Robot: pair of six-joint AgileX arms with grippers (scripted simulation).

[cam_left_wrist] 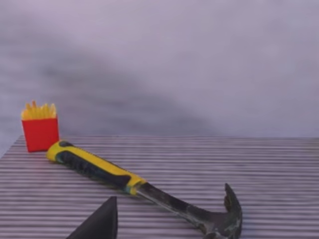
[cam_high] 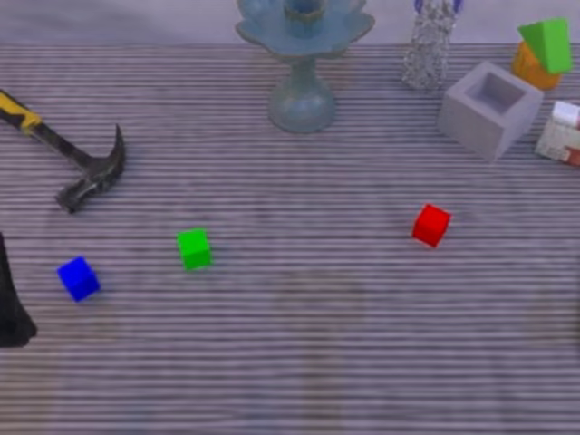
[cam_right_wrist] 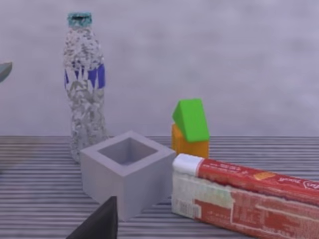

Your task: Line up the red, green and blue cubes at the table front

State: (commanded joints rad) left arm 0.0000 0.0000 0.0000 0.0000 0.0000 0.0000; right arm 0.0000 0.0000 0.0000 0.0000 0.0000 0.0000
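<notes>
Three small cubes lie apart on the striped table (cam_high: 317, 362) in the top view. The blue cube (cam_high: 79, 278) is at the left, the green cube (cam_high: 194, 248) a little to its right, and the red cube (cam_high: 431, 225) right of centre. My left gripper (cam_high: 11, 313) shows as a dark shape at the left edge, just left of the blue cube and not touching it. My right gripper (cam_right_wrist: 102, 221) appears only as a dark tip in the right wrist view, near the grey box. No cube shows in either wrist view.
A hammer (cam_high: 77, 159) lies at the back left, beyond it a red fries carton (cam_left_wrist: 40, 129). A blue-grey pedestal stand (cam_high: 303, 63) and a bottle (cam_high: 430, 41) are at the back. At the back right: grey hollow box (cam_high: 490, 109), green wedge (cam_high: 546, 45), red-white carton (cam_high: 564, 134).
</notes>
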